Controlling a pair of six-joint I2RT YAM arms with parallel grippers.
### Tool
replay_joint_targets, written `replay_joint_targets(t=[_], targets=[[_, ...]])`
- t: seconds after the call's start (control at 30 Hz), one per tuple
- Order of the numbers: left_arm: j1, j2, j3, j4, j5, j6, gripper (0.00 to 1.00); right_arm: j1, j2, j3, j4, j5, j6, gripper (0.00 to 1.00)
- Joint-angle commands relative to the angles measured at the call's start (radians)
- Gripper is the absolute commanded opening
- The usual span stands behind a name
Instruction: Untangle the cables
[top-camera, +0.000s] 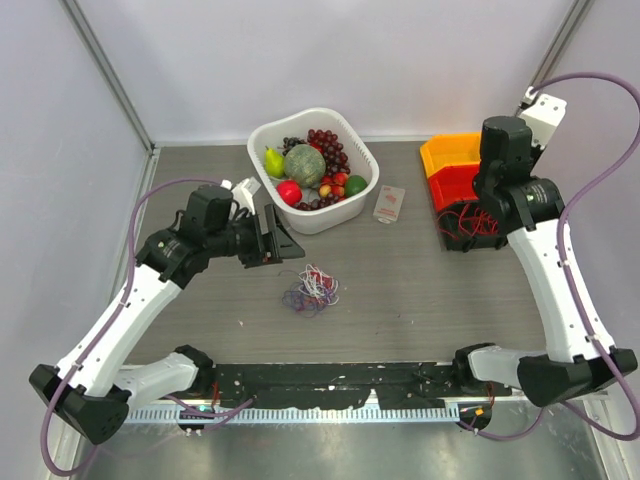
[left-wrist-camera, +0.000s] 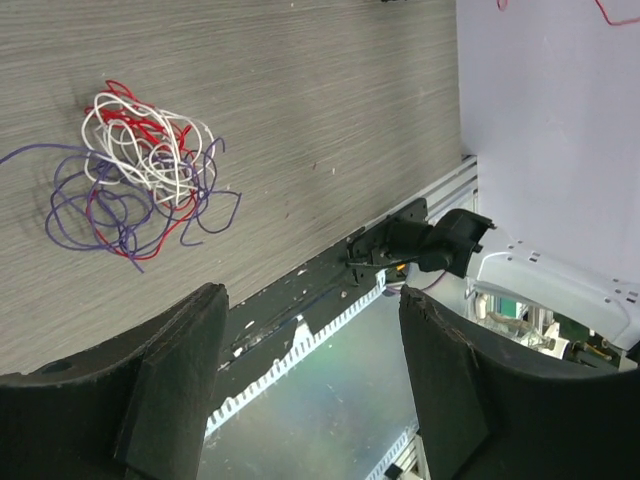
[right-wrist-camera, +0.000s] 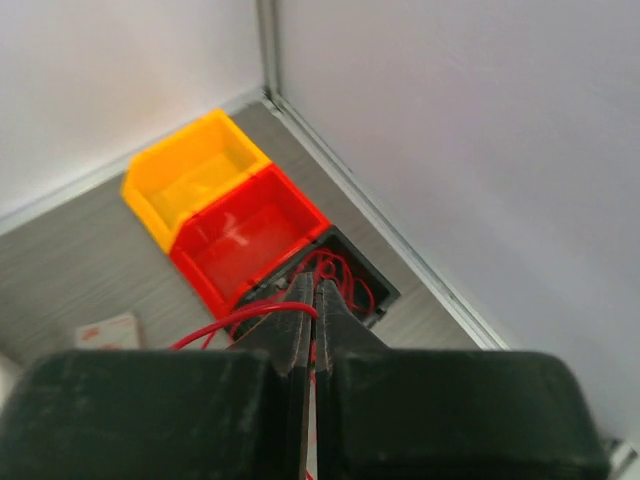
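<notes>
Near the middle of the grey wood-grain table the cables lie in a loose knot of thin red, white and purple-blue wire; just beyond, toward the left edge, the left gripper hangs with matte black fingers wide apart, holding nothing; at the far right corner the right gripper is pressed closed over a dark tray; a red strand reaches its tips, whether pinched is unclear; glossy red bin and yellow bin sit behind.
</notes>
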Motion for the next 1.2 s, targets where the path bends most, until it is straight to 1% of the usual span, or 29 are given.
replay_joint_targets(t=[0.0,0.1,0.2,0.27,0.33,0.6,0.7,1.0,1.17], targets=[[-0.002,-0.029,0.029,-0.039,-0.011,0.057,0.73,-0.151,0.022,-0.040,0.022,-0.099,0.085,0.01],[-0.002,-0.038,0.034,-0.058,-0.024,0.084,0.73,-0.224,0.039,-0.098,0.061,-0.145,0.111,0.01],[0.000,-0.035,0.046,-0.075,-0.034,0.109,0.73,-0.306,0.079,-0.135,0.063,-0.169,0.138,0.01],[-0.002,-0.030,0.054,-0.081,-0.038,0.123,0.73,-0.334,0.088,-0.169,0.083,-0.202,0.145,0.01],[-0.002,-0.023,0.060,-0.086,-0.039,0.131,0.73,-0.346,0.094,-0.212,0.155,-0.223,0.125,0.01],[0.000,-0.007,0.057,-0.086,-0.034,0.160,0.73,-0.360,0.186,-0.259,0.238,-0.263,0.146,0.01],[0.000,-0.007,0.058,-0.095,-0.045,0.170,0.73,-0.360,0.234,-0.240,0.250,-0.283,0.160,0.01],[0.000,-0.021,0.047,-0.090,-0.056,0.155,0.73,-0.371,0.335,-0.080,0.247,-0.291,0.169,0.01],[0.000,-0.023,0.066,-0.109,-0.082,0.169,0.73,-0.376,0.359,-0.003,0.227,-0.303,0.200,0.01]])
